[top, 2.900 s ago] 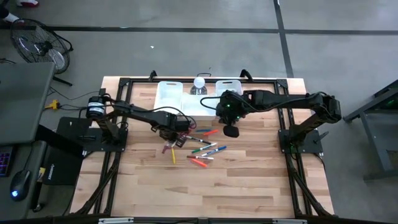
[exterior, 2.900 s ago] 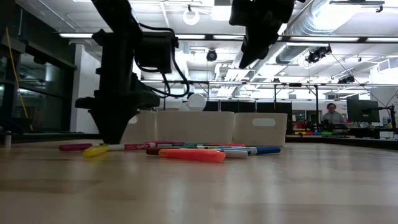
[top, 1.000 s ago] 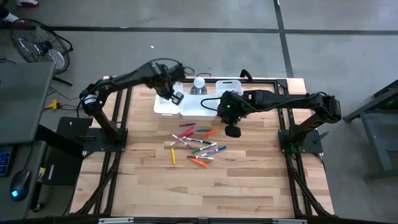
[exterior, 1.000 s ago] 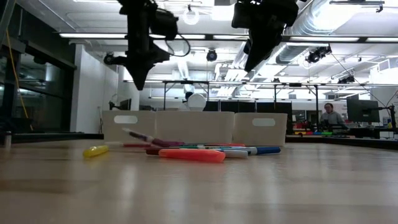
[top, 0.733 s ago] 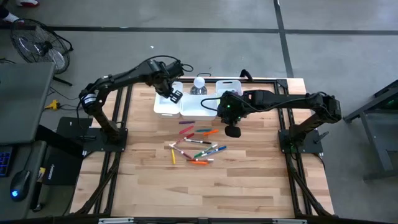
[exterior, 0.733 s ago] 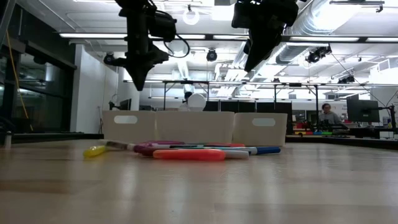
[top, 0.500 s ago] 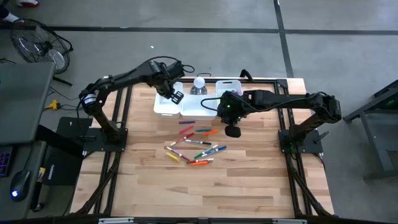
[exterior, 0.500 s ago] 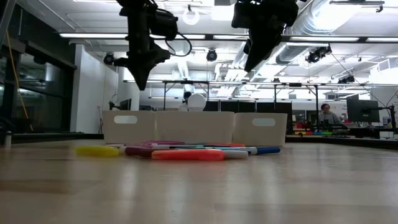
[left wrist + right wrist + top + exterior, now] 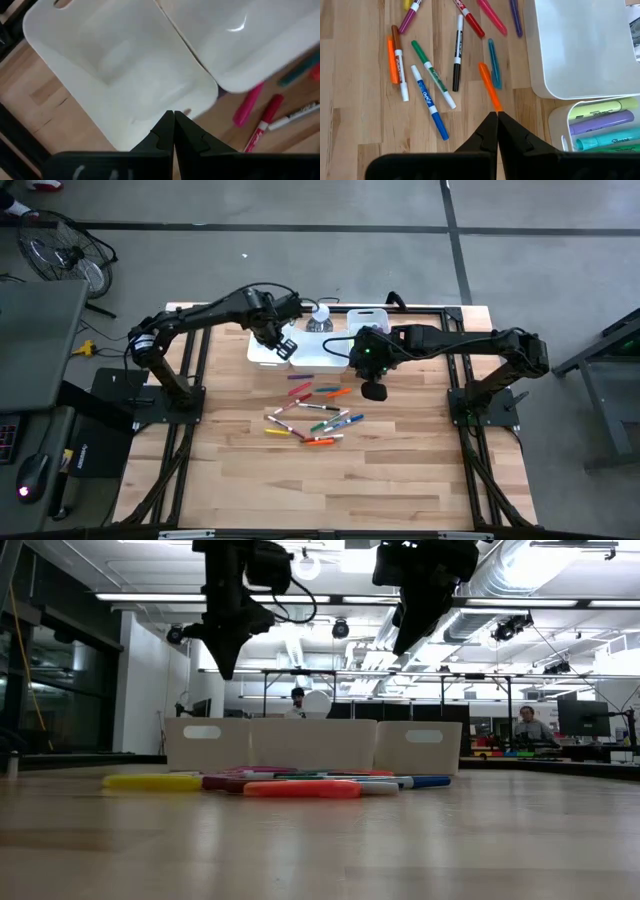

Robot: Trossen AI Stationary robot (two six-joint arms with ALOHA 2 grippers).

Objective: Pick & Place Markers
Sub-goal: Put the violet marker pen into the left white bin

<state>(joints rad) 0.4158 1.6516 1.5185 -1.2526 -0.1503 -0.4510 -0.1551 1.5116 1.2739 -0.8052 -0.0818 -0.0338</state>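
Several markers (image 9: 312, 416) in mixed colours lie scattered flat on the wooden table, in front of three white bins; in the low view they form a low row (image 9: 300, 786). My left gripper (image 9: 284, 345) is shut and empty. It hangs above the left bin (image 9: 257, 332), over its near edge (image 9: 125, 65). My right gripper (image 9: 372, 391), also shut and empty, hovers high over the right side of the marker pile; its wrist view shows an orange marker (image 9: 489, 85) just past the fingertips (image 9: 497, 116). Both grippers are well above the table (image 9: 225, 668) (image 9: 400, 646).
The left bin and the middle bin (image 9: 320, 356) look empty inside (image 9: 250, 45). The right bin (image 9: 368, 318) holds yellow, purple and teal markers (image 9: 600, 125). A white round-topped object (image 9: 320, 312) stands between the bins at the far edge. Bare wood lies nearer than the pile.
Loose markers on the left of the pile have settled: one that leaned up has dropped flat. The yellow marker has turned about and now lies crosswise. My left gripper has risen and moved back from over the markers to above the left bin, and has closed.
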